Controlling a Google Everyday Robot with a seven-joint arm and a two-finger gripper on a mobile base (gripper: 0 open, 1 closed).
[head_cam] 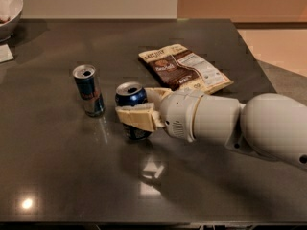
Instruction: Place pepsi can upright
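Nearest the camera, bright light reflections are seen on the dark glossy table (72, 176). Just beyond them, a bulky white robot arm (230, 123) is stretched in from the right, low over the tabletop. At its end the gripper (135, 102) is closed around the pepsi can (129, 97), a wide dark blue aluminium soda can with a silver top. One cream-coloured finger is laid across the can's near side and the other is pressed against its far side. The can is held upright, near the middle of the table, and its base is seen touching or nearly touching the surface. Little of its logo is exposed, and no lettering can be read on it.

Just to its left, apart from it, a slimmer blue-and-silver energy drink can (88, 90) is stood upright with its opened top showing. Farther back, a flat brown-and-cream snack bag (184, 68) is laid face up; its printed label cannot be made out. At the far left edge, a white bowl (9, 11) and a white paper scrap (5, 54) are partly cut off.
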